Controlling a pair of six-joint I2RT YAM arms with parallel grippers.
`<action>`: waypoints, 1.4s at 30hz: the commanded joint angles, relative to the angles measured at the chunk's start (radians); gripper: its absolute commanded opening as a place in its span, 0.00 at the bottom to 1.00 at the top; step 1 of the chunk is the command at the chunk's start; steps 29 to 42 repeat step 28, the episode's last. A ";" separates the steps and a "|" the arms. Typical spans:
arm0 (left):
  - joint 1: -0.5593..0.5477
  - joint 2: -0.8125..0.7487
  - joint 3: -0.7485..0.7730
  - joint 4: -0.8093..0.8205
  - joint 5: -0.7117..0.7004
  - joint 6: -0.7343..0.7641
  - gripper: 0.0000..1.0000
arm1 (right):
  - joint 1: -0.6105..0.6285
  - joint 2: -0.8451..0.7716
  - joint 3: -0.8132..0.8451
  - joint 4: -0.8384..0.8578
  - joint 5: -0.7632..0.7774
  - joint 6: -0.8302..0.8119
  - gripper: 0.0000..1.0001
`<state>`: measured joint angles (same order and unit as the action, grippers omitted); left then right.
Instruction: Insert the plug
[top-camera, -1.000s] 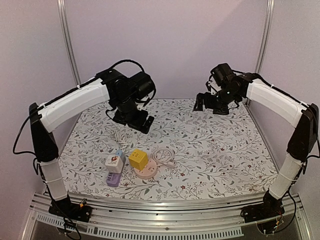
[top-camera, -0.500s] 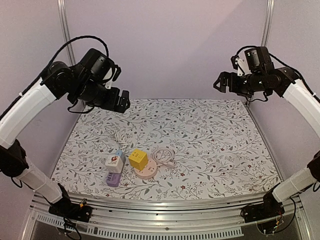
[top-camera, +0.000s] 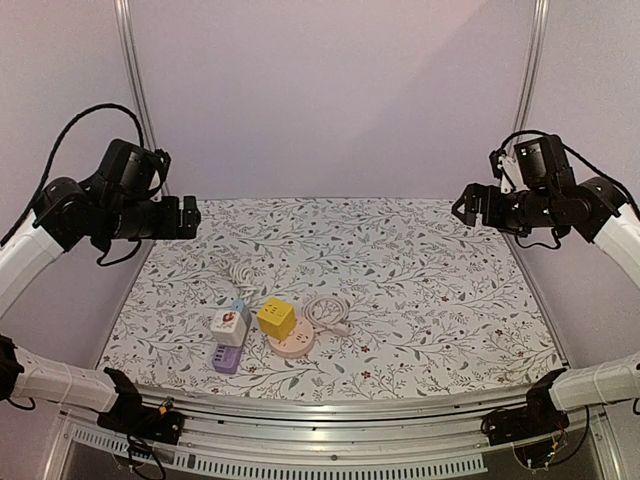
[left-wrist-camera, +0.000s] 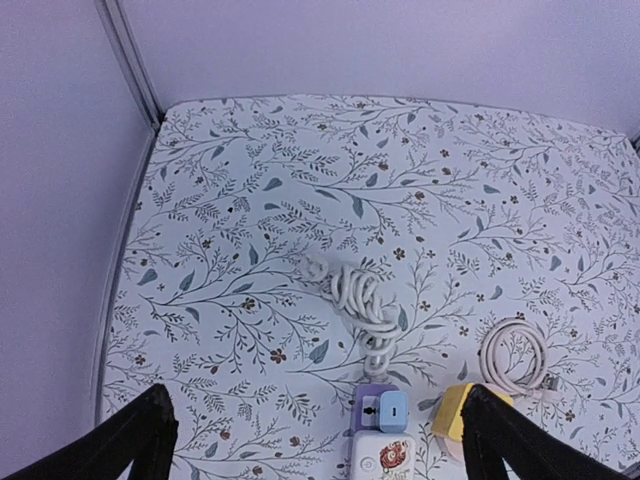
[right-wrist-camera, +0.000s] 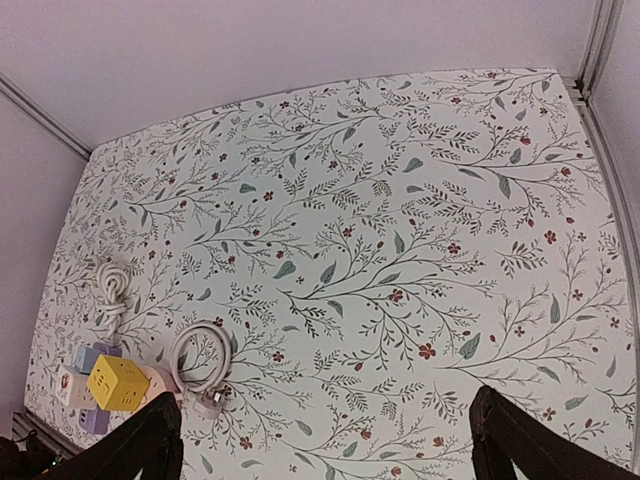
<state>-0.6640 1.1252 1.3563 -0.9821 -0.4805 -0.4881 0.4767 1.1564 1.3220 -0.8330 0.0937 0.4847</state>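
Observation:
A purple power strip (top-camera: 227, 357) lies at the front left with a white cube adapter (top-camera: 228, 325) and a small blue plug (top-camera: 241, 308) on it. Its white cord (top-camera: 238, 272) is bundled behind it. Next to it a yellow cube socket (top-camera: 277, 318) sits on a pink round base (top-camera: 293, 344), with a coiled pink cable and its plug (top-camera: 326, 312) lying loose. The left gripper (top-camera: 186, 217) is open and empty, high over the left edge. The right gripper (top-camera: 464, 207) is open and empty, high at the back right. The left wrist view shows the strip (left-wrist-camera: 375, 398), blue plug (left-wrist-camera: 393, 408) and yellow cube (left-wrist-camera: 452, 412). The right wrist view shows the pink cable's plug (right-wrist-camera: 207, 402).
The floral tablecloth (top-camera: 420, 290) covers the table. Metal frame posts (top-camera: 135, 90) stand at the back corners, with walls on three sides. A metal rail (top-camera: 330, 410) runs along the near edge.
Both arms have lifted and swung outward from the back middle of the table, the left to the left side and the right to the right side. The objects have not moved.

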 joint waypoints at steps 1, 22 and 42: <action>0.039 -0.054 -0.066 0.054 -0.105 -0.025 1.00 | -0.003 -0.063 -0.029 -0.032 0.063 0.033 0.99; 0.073 -0.025 -0.098 0.129 -0.069 -0.043 0.99 | -0.003 -0.191 -0.077 -0.095 0.085 0.046 0.99; 0.072 -0.050 -0.107 0.098 -0.061 -0.035 1.00 | -0.003 -0.212 -0.112 -0.019 0.119 0.083 0.99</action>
